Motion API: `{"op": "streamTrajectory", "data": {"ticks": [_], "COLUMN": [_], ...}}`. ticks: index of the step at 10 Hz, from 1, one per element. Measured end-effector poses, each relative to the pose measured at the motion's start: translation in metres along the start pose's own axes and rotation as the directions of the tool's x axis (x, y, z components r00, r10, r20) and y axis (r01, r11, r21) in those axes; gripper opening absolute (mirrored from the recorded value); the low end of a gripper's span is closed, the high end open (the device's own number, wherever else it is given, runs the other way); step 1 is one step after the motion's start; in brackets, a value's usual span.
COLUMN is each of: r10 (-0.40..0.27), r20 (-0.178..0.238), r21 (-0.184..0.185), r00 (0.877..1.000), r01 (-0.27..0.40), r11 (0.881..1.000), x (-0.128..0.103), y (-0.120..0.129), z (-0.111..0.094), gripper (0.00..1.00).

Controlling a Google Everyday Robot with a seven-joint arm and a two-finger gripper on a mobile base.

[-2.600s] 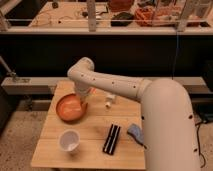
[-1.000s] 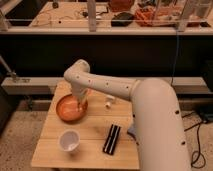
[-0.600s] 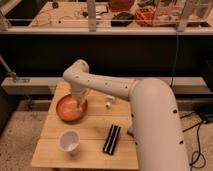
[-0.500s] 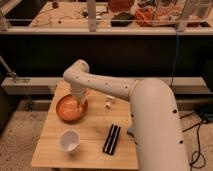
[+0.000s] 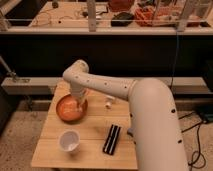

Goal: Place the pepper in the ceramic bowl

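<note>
At the near edge of the table [image 5: 90,155] stood a white cup [image 5: 69,141] and, to its right, a dark flat bar [image 5: 112,138], both unmoved. Farther back, the gripper [image 5: 78,103] had shifted left and down into the ceramic bowl [image 5: 62,114] and then held there; whether it was spread or clamped could not be determined. The pepper was not separately visible, presumably at the gripper tip or already in the bowl, indicating that placement was at or near release.
</note>
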Motion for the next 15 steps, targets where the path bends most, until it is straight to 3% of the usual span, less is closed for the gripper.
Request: {"op": "streamTrajectory", "data": {"ticks": [4,11,15], "r10": [-0.005,-0.017,-0.022], "r20": [0.002,0.004,0.006], "r21": [-0.003,-0.007,-0.010], "r00": [1.000,1.000,1.000], "r01": [0.005,0.017,0.023], "r11": [1.000,1.000,1.000], "x": [0.0007,0.0004,0.0003], "y": [-0.0001,-0.0015,-0.0018], "z": [0.0012,0.0032,0.0046], "gripper": [0.14,0.14,0.20]}}
